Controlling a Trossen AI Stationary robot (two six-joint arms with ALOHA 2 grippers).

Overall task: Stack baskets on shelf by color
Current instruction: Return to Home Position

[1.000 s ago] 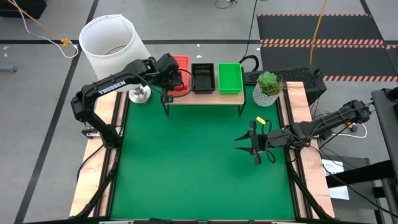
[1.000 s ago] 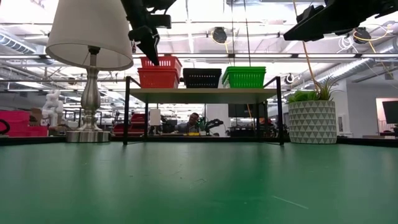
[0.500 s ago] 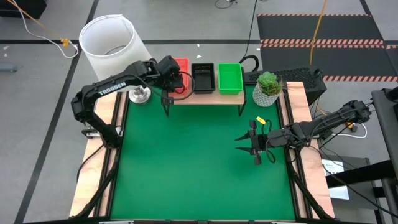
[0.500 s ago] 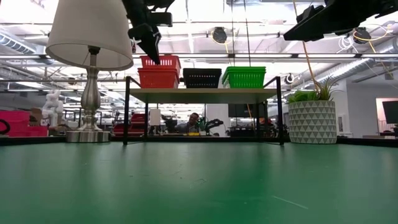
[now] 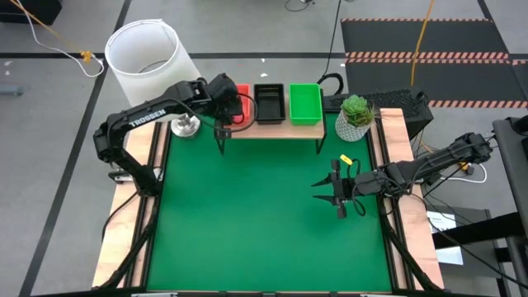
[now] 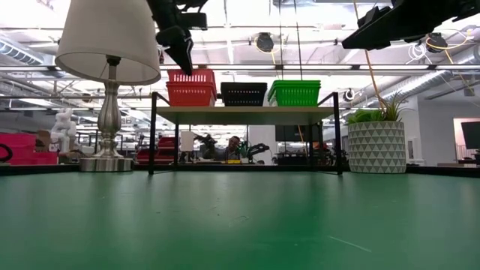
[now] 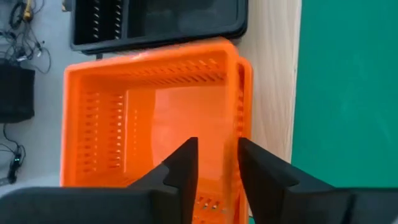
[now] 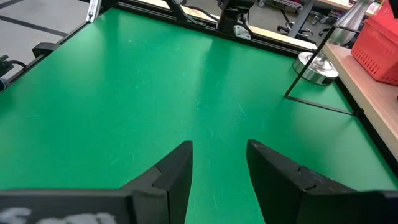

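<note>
Orange-red baskets (image 7: 149, 124) sit nested on the shelf (image 6: 247, 115) directly beneath the left gripper (image 7: 217, 149), which hovers just above their rim with its fingers slightly apart and nothing between them. The black baskets (image 6: 244, 94) and the green baskets (image 6: 294, 92) lie farther along the shelf from it. The sorting looks finished, so the step in hand is likely withdrawal: rise clear of the rim, then pull back. The right gripper (image 5: 334, 188) waits well away over the mat (image 5: 247, 223), fingers apart and empty.

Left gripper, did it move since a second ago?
No, it has stayed in about the same place. In the low view the tip of the left gripper sits about as high against the orange baskets as a second ago.
</note>
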